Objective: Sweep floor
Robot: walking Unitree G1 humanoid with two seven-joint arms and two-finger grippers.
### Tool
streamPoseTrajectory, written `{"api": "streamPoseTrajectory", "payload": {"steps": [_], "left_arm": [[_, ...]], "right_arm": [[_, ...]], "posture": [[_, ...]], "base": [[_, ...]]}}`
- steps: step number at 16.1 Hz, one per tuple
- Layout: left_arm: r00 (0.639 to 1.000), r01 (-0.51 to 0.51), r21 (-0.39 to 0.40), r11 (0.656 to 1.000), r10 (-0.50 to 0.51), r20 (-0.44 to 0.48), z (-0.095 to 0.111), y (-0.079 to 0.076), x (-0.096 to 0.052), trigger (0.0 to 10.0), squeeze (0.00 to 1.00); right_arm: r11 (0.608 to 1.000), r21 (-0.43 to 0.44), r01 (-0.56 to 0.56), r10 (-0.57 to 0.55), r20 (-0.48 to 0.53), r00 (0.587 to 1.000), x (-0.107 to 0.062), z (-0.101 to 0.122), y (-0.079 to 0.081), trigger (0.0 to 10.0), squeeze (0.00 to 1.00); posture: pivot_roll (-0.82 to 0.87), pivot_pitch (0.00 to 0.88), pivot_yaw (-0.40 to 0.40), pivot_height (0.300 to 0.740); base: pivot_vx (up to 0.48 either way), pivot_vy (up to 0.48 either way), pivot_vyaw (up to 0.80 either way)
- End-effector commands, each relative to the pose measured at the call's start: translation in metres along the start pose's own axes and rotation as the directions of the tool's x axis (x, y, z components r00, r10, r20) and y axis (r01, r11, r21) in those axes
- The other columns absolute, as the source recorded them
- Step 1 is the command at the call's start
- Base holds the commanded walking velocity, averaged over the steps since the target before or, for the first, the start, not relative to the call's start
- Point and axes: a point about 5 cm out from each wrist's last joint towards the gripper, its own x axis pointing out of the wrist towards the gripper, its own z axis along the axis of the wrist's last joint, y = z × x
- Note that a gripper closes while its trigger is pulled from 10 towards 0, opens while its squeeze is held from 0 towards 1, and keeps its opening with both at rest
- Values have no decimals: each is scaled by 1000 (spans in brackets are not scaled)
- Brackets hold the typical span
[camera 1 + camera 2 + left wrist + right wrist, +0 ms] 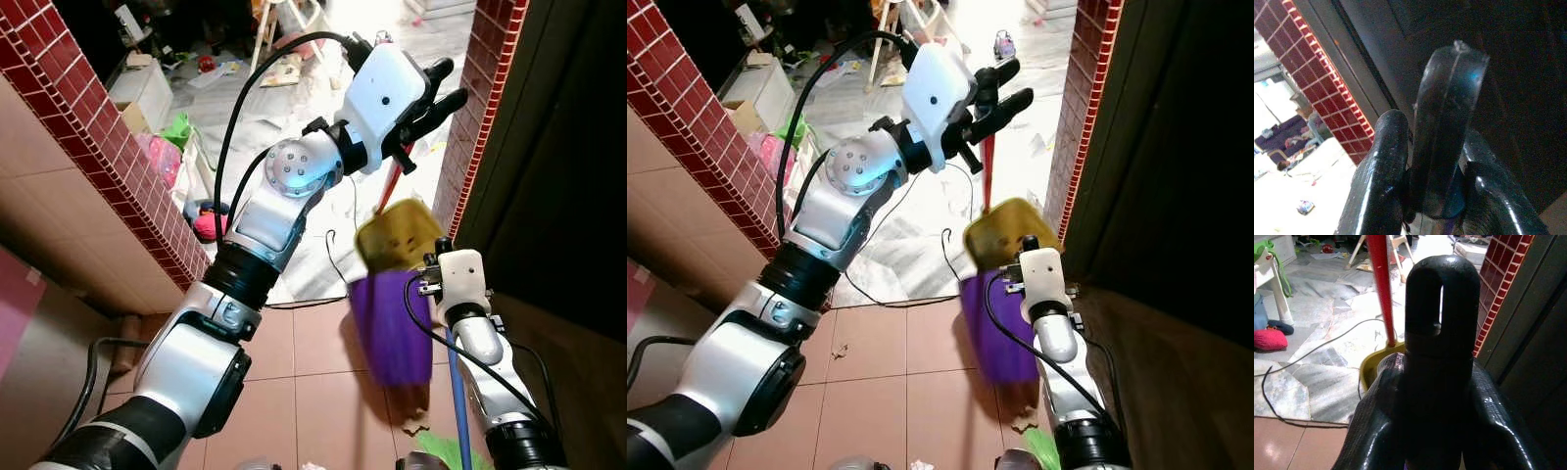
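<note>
the broom head is smeared by motion, purple bristles and yellow cap without clean edges, and its lower end shows just left of the right arm. the red handle shows only a short stretch below the left gripper; higher up the gripper body hides it. a blue pole runs off the bottom edge. the right gripper hides whatever it clamps; its fingertips cannot be made out in the head views. something green at the bottom edge is cut off, as is white litter. clutter in the far room is too small to name.
</note>
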Motion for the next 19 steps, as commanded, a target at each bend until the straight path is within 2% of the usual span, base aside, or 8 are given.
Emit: {"api": "streamPoseTrajectory", "payload": {"steps": [1, 8, 10, 12, 13, 14, 15, 19], "left_arm": [[998, -35, -1, 999, 35, 56, 13, 8, -3, 10000, 0], [993, -104, -116, 988, 110, 40, 16, 20, -13, 10000, 0], [990, -133, -95, 987, 137, 32, 16, 26, -16, 10000, 0], [974, -224, -7, 974, 224, -22, 7, 40, -27, 10000, 0], [929, -355, 43, 934, 357, -96, -9, 56, -43, 10000, 0], [857, -482, 90, 871, 491, -156, -25, 70, -64, 10000, 0], [809, -543, 125, 830, 558, -184, -32, 78, -76, 10000, 0], [547, -759, 278, 589, 808, -221, -50, 105, -149, 10000, 0]], "right_arm": [[1000, 1, -21, 21, -56, 998, -2, -11, 4, 10000, 0], [1000, -4, -28, 28, -63, 998, 2, -13, 1, 10000, 0], [999, -4, -33, 33, -63, 997, 3, -13, 1, 10000, 0], [999, 0, -41, 41, -68, 997, 5, -13, 2, 10000, 0], [999, 1, -37, 37, -69, 997, 6, -13, 2, 10000, 0], [999, 6, -32, 33, -69, 997, 6, -13, 1, 10000, 0], [1000, 8, -31, 31, -68, 997, 6, -13, 1, 10000, 0], [997, 23, -68, 69, -56, 996, 9, -12, 2, 10000, 0]], "posture": [[-82, 0, 153, 740], [-75, 0, 135, 740], [-74, 0, 133, 740], [-75, 0, 137, 740], [-76, 0, 138, 740], [-77, 0, 136, 740], [-76, 0, 134, 740], [-45, 0, 102, 740]], "base": [[0, 0, 0], [0, 0, 0], [0, 0, 0], [0, 0, 0], [0, 0, 0], [0, 0, 0], [0, 0, 0], [0, 0, 0]]}}
